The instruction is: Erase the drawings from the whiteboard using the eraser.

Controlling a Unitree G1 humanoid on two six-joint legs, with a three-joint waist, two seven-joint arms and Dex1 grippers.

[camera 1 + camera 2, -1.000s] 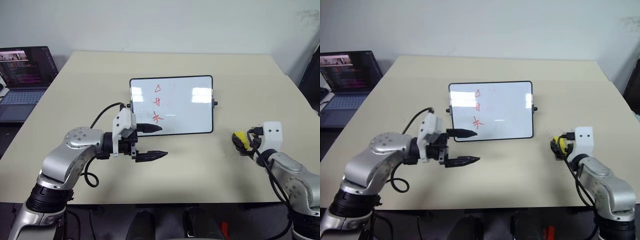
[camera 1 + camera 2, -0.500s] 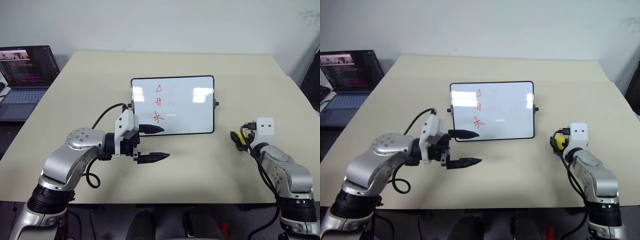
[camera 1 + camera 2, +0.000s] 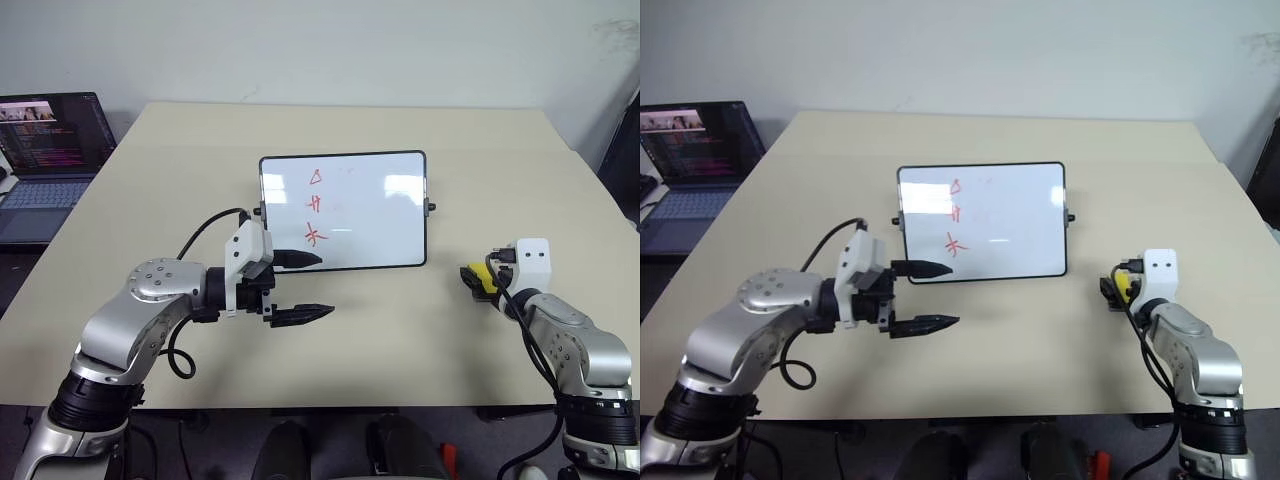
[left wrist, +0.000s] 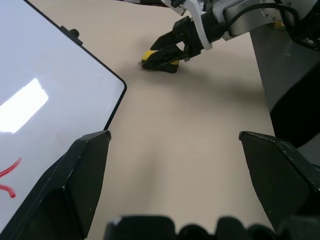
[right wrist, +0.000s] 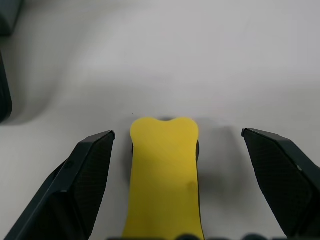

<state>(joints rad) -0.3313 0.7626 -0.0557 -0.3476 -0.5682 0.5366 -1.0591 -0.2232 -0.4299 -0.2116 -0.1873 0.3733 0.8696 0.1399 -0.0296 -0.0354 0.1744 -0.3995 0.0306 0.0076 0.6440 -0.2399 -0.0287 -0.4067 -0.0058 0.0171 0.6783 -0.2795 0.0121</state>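
Right pincer [image 5: 175, 165]: released, fingers astride the eraser [image 5: 165, 175], near the table's [image 3: 400, 330] right edge.
Left pincer [image 3: 315, 285]: released, beside the whiteboard [image 3: 370, 215].

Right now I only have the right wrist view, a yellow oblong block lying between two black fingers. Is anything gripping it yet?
Observer: No. The right gripper stands open around the yellow eraser, which lies flat on the beige table, fingers apart from its sides.
Operator: Where's the board from there?
Observer: The white black-framed whiteboard lies toward the table's middle, to the left of the eraser.
Operator: Is anything drawn on it?
Observer: Three red drawings stand in a column near the board's left edge.
Operator: And the other arm?
Observer: The left gripper is open at the board's near left corner, pointing right.
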